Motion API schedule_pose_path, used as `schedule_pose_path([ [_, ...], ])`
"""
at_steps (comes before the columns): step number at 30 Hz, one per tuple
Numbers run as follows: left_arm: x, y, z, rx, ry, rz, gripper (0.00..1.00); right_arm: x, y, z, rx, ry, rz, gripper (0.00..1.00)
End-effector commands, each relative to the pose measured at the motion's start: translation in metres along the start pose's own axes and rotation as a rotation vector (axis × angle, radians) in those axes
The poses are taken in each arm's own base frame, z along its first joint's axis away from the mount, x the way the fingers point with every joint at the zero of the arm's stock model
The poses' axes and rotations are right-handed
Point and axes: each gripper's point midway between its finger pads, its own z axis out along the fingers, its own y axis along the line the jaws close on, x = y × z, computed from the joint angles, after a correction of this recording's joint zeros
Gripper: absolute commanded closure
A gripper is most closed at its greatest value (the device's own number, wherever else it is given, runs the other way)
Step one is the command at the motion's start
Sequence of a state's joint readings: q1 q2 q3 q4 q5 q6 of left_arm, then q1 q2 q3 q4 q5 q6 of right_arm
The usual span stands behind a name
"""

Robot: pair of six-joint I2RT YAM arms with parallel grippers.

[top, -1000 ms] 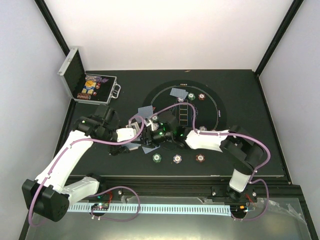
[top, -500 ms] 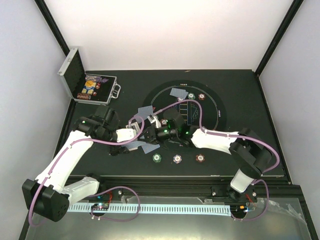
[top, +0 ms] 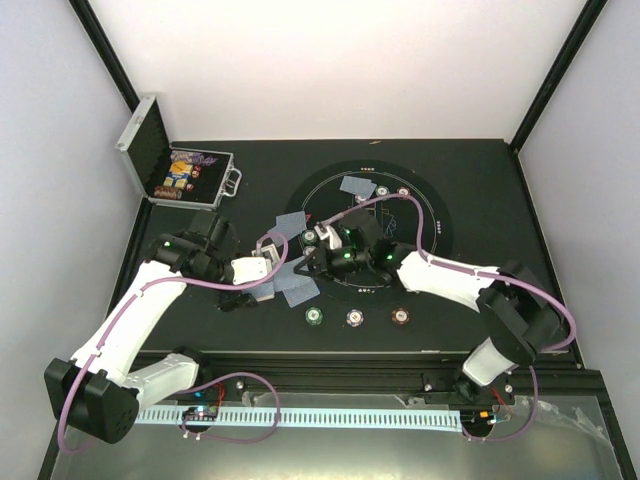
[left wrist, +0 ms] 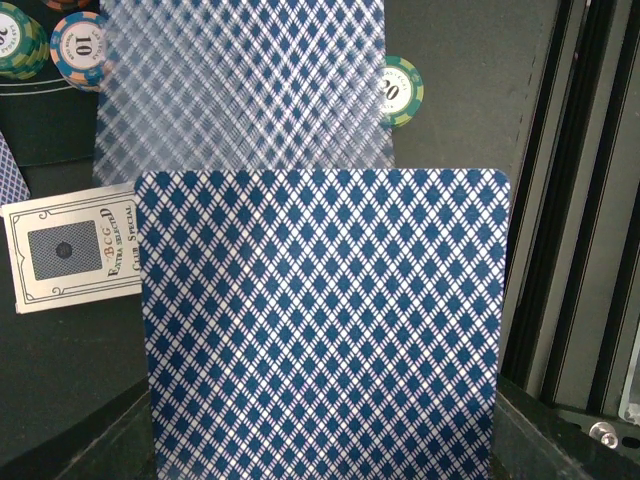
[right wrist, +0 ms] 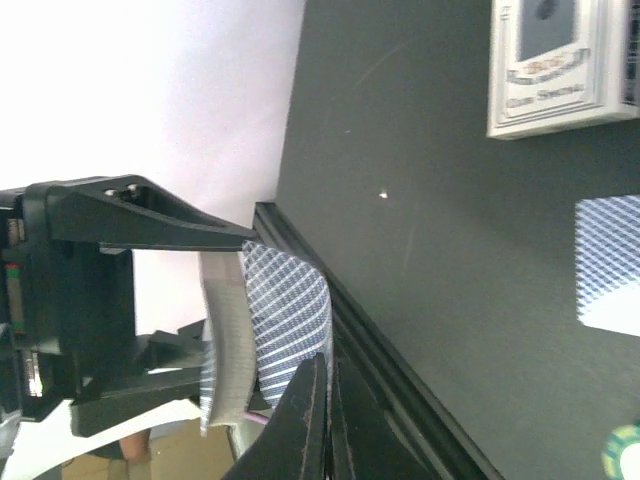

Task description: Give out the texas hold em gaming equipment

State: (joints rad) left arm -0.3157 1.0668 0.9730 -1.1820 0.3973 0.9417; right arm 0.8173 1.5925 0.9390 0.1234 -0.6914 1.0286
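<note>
1. Left pincer [top: 274, 270] clenched on the deck [left wrist: 320, 330], over the tabletop [top: 480, 220].
2. Right pincer [right wrist: 322, 400] pinching one card [right wrist: 290, 310] at the deck's edge.
3. Three chips in front — green chip [top: 314, 316], white chip [top: 354, 317], brown-red chip [top: 400, 316].

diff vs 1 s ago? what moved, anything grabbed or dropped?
The right claw closed, apparently pinching the edge of a card on the deck held by the left claw. Its wrist shifted slightly away from the bases and its elbow swung out to the right. Unchanged: left arm, chips, case.
</note>
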Motion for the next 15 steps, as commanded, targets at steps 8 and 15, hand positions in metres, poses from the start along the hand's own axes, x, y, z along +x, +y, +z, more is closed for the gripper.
schedule_pose_path([
  [8,-0.007,-0.001,-0.007,-0.008,-0.032,0.024,0.98,-0.009,-0.073,-0.085,0.169,-0.147,0.095,0.99],
  [15,-0.007,-0.001,-0.007,-0.007,-0.030,0.025,0.98,-0.001,-0.163,-0.164,0.326,-0.316,0.290,0.99],
])
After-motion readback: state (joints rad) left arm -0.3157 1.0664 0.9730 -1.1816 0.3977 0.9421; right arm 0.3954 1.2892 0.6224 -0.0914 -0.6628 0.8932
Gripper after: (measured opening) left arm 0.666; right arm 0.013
